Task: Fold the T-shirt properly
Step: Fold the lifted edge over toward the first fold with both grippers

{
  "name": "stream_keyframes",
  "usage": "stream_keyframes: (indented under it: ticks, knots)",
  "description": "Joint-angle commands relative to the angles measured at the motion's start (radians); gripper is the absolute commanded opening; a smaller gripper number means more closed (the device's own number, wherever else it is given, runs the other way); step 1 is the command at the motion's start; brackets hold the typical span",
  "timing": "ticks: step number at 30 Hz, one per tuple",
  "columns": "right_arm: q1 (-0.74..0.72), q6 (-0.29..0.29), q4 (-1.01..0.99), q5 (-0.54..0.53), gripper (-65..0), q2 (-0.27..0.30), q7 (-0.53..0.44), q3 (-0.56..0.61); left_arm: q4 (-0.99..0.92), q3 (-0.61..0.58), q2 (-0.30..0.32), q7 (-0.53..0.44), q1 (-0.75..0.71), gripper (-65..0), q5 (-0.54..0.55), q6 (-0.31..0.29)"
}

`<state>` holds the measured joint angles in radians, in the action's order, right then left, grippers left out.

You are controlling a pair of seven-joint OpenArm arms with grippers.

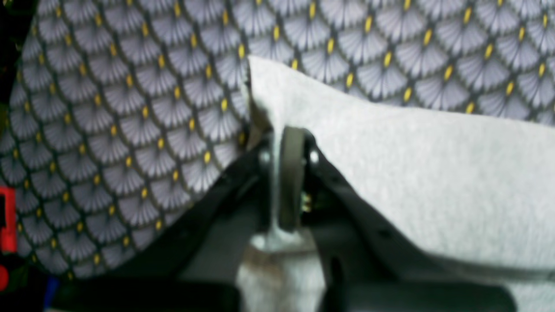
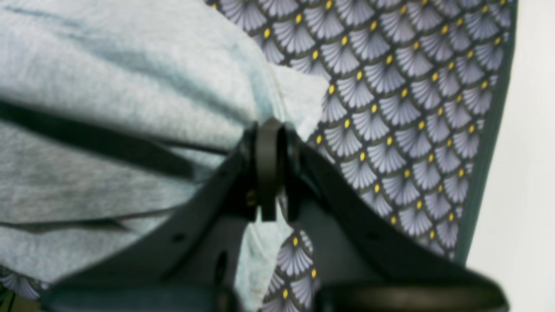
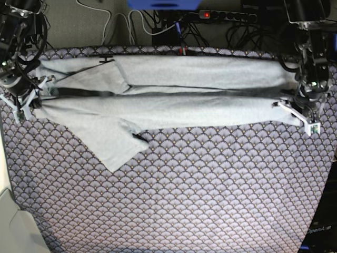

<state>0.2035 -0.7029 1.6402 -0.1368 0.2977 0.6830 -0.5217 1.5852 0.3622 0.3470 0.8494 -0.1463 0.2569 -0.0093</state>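
The light grey T-shirt (image 3: 168, 103) is stretched sideways across the far half of the table, folded lengthwise into a long band. One sleeve (image 3: 113, 145) hangs toward the front on the left. My left gripper (image 3: 295, 105) at the right end is shut on the T-shirt's edge (image 1: 277, 108), cloth pinched between its pads. At the left end my right gripper (image 3: 31, 97) is shut on the other edge (image 2: 295, 95). Both wrist views show grey fabric clamped in closed jaws.
The purple-grey fan-patterned tablecloth (image 3: 200, 195) covers the table. Cables and a power strip (image 3: 226, 16) lie behind the far edge. A pale surface (image 2: 529, 173) lies beyond the table's edge beside the right gripper.
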Motion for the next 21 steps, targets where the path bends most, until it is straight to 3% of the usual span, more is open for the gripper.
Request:
stream_keyframes:
  ticks: [1,5,21]
  knots:
    - [0.003,0.005,0.016,0.004,-65.0,0.021,-0.015,-0.025,0.024,0.031,0.017,-0.019,0.001,-64.6,-0.008,0.004]
    - [0.030,0.005,0.016,0.004,-65.0,0.022,-0.016,-0.039,0.027,0.082,0.019,-0.019,-0.026,-64.6,-0.008,0.004]
    - [0.080,0.005,0.010,0.004,-65.0,0.019,-0.016,-0.036,-0.049,0.079,0.025,-0.019,-0.049,-64.6,-0.009,0.004]
